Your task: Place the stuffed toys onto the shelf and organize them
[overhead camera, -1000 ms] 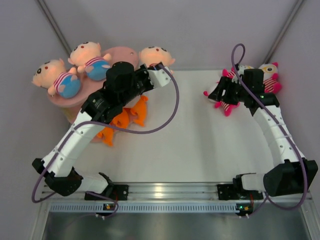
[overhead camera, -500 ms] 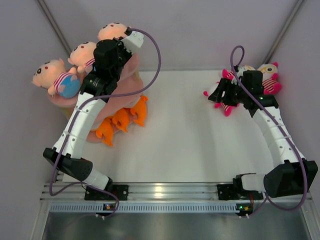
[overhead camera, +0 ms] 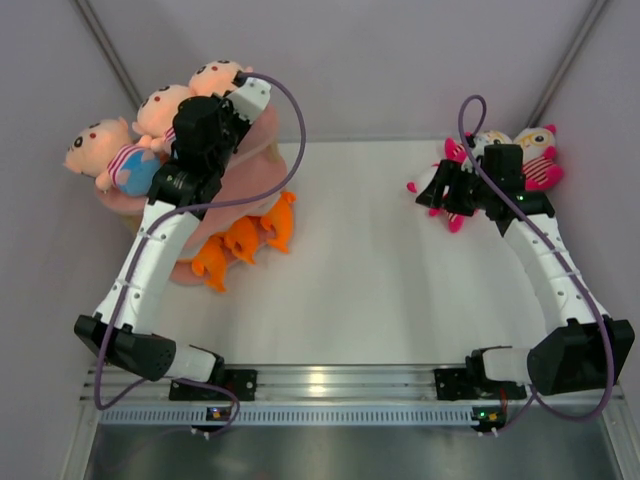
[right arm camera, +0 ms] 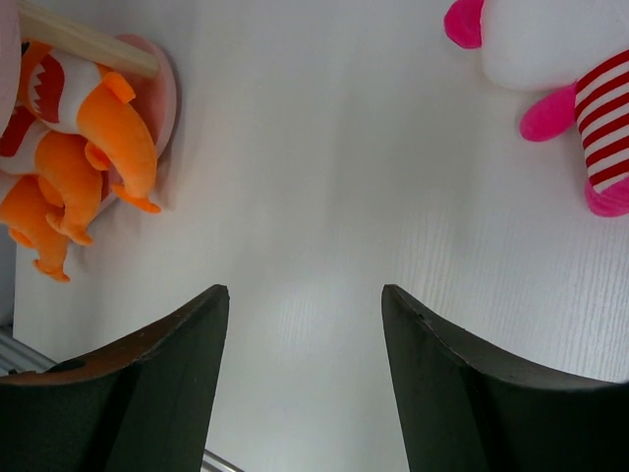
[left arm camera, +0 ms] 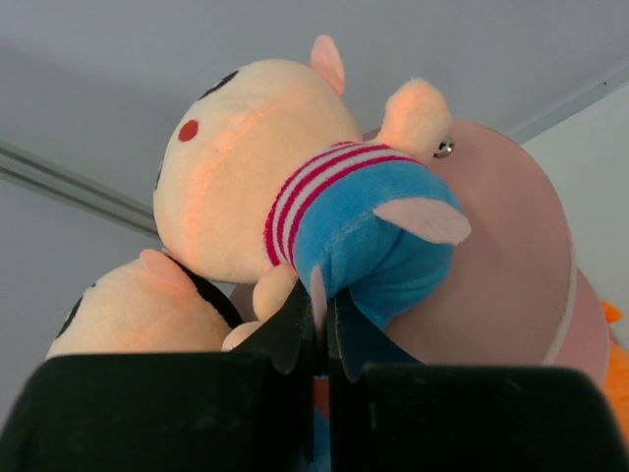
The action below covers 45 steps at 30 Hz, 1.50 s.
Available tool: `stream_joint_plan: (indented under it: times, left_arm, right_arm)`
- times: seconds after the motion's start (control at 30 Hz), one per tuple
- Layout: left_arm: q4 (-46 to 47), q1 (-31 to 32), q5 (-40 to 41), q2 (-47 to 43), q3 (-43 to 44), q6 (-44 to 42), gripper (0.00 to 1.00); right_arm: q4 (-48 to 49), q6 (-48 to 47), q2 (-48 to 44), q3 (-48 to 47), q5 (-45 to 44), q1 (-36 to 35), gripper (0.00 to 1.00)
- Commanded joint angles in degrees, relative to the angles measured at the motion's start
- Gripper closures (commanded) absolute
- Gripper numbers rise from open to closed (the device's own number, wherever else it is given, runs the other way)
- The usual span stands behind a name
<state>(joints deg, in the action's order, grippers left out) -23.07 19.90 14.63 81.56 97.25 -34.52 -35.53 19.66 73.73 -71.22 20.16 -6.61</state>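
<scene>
The pink shelf (overhead camera: 265, 150) stands at the back left. Two stuffed toys, peach-headed boys (overhead camera: 160, 105) (overhead camera: 105, 155), lie on its top board. My left gripper (left arm camera: 321, 303) is shut on a thin flap at the blue pants of a third boy doll (left arm camera: 295, 197), held over the shelf's far end (left arm camera: 501, 256) next to another boy's head (left arm camera: 128, 315). At the back right lie white, pink-limbed stuffed toys (overhead camera: 535, 150). My right gripper (right arm camera: 305, 295) is open above bare table, one striped white doll (right arm camera: 550, 49) to its upper right.
Several orange plush animals (overhead camera: 240, 240) lie on the shelf's low tier, also seen in the right wrist view (right arm camera: 88, 128) beside a wooden post (right arm camera: 79, 39). Grey walls close the back and sides. The arm bases sit on a rail (overhead camera: 320, 385) at the near edge.
My left arm swung from the shelf's right side to its back left, carrying the boy doll, then brought it beside the second boy. The right arm barely moved.
</scene>
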Motion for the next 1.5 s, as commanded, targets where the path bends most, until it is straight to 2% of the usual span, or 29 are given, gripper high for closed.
stream_joint_plan:
  times: [0.0,0.43,0.5,0.57,0.6,0.67,0.7,0.83,0.93,1.03,1.13,1.27,1.47]
  left_arm:
    - [2.51,-0.30,-1.01,-3.60,-1.01,1.65,1.00]
    - [-1.01,-0.21,-6.11,-5.36,-2.15,4.64,1.00]
    - [-1.01,-0.21,-6.11,-5.45,-2.33,4.55,0.94]
    - [-1.01,-0.21,-5.50,-5.45,-2.16,4.55,0.82]
    - [-0.93,-0.21,-5.32,-5.53,-2.24,4.64,0.67]
    - [-1.01,-0.21,-5.05,-6.06,-2.07,5.16,0.55]
    - [-1.01,-0.30,-4.88,-6.32,-2.15,5.34,0.46]
    - [-2.33,-0.13,-5.49,-8.51,-2.16,5.34,0.33]
    - [-4.17,-0.13,-7.67,-10.71,-2.24,5.26,0.29]
    - [-6.37,-0.13,-10.84,-13.52,-2.85,5.69,0.27]
    - [-8.13,-0.13,-12.78,-16.42,-4.00,6.40,0.26]
    - [-9.27,-0.13,-14.37,-19.68,-5.93,5.87,0.26]
    - [-10.24,-0.13,-14.37,-23.55,-7.78,5.34,0.25]
  right_arm:
    - [1.87,-0.06,-1.05,-0.50,0.14,-0.07,0.36]
    - [2.04,0.47,-0.70,-0.06,0.32,-0.16,0.35]
    - [1.87,0.12,-0.70,-0.15,0.05,-0.07,0.34]
    - [1.60,-0.15,-0.52,-0.23,-0.30,-0.15,0.31]
    - [1.52,-0.15,-0.43,-0.06,-0.73,-0.07,0.30]
    - [1.43,-0.24,0.00,0.03,-1.53,-0.07,0.24]
    - [1.43,-0.15,0.18,0.12,-2.66,-0.07,0.23]
    - [2.65,0.03,1.32,1.69,-4.17,1.42,0.19]
    - [4.33,0.29,2.55,1.79,-5.30,5.11,0.19]
    - [3.19,-2.86,5.71,-1.97,-15.30,6.08,0.20]
    - [3.27,-10.49,11.15,-6.45,-19.81,5.65,0.21]
    - [1.78,-26.56,22.99,-14.63,-23.15,1.70,0.21]
    - [-0.25,-38.01,38.29,-26.68,-35.35,-3.48,0.17]
